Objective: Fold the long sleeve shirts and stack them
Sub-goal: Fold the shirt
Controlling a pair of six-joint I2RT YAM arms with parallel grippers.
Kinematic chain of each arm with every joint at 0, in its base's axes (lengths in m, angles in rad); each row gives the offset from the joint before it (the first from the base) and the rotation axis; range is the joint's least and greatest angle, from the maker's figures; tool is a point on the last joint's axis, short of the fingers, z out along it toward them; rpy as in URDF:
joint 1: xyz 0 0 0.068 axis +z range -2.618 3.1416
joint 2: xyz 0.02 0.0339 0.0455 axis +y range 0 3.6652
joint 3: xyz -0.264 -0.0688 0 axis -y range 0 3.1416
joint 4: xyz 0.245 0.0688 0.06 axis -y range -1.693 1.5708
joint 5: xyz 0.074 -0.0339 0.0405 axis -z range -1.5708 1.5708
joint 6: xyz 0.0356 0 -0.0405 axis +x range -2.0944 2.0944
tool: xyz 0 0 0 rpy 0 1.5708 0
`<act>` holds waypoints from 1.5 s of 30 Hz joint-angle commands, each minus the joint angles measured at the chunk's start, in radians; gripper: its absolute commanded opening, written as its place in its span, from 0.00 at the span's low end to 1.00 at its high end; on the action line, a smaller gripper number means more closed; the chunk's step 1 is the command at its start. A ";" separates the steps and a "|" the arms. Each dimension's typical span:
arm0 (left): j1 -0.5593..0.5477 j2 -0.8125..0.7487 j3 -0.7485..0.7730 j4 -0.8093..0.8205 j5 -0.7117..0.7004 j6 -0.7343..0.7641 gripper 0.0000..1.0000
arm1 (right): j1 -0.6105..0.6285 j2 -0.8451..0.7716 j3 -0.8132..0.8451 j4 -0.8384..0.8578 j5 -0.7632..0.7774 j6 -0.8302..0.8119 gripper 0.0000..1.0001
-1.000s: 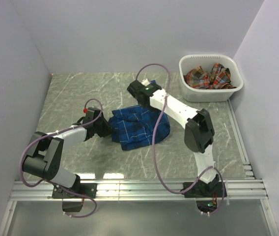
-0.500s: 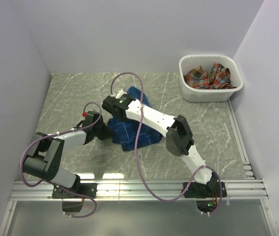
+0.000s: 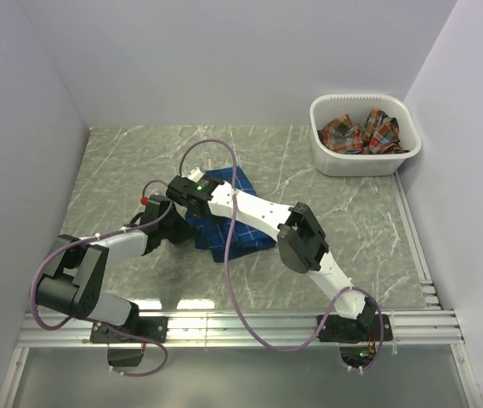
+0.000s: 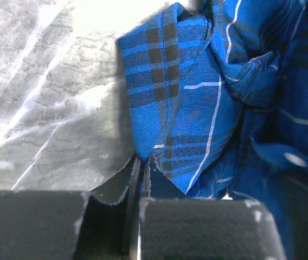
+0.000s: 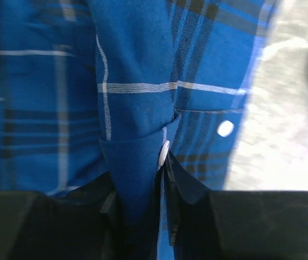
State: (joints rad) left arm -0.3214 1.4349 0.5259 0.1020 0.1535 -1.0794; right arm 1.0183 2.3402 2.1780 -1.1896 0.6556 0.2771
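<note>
The royal blue plaid long sleeve shirt (image 3: 210, 231) lies bunched on the marble table, partly under my right arm. My left gripper (image 3: 176, 231) is at its left edge. In the left wrist view that gripper (image 4: 142, 162) is shut on a thin corner of the blue shirt (image 4: 197, 97). My right gripper (image 3: 180, 197) reaches across to the shirt's upper left. In the right wrist view its fingers (image 5: 143, 179) stand slightly apart with a fold of blue shirt (image 5: 132, 76) and a white button (image 5: 164, 153) between them. A red-orange plaid shirt (image 3: 360, 134) is crumpled in the basket.
The white plastic basket (image 3: 365, 163) stands at the back right corner. Purple cables loop over both arms and across the shirt. Walls close the table in on the left, back and right. A metal rail runs along the near edge.
My right arm has swung left across the blue shirt, bringing its far part over to the left side. The left gripper has shut on the shirt's edge. The right jaws have parted.
</note>
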 commanded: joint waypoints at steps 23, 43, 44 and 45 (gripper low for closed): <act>0.002 -0.050 -0.047 0.061 0.026 -0.022 0.01 | -0.044 -0.160 -0.222 0.401 -0.317 0.188 0.37; 0.004 -0.197 0.060 -0.129 -0.052 0.027 0.18 | -0.090 -0.442 -0.447 0.599 -0.439 0.189 0.66; 0.004 -0.208 0.074 -0.148 -0.058 0.039 0.21 | -0.102 -0.470 -0.470 0.613 -0.467 0.192 0.66; 0.005 -0.217 0.104 -0.168 -0.065 0.047 0.24 | -0.112 -0.525 -0.497 0.627 -0.485 0.197 0.66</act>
State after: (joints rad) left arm -0.3202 1.2709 0.5400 -0.0029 0.1333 -1.0725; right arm 0.9363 1.9678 1.7203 -0.6464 0.2115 0.4744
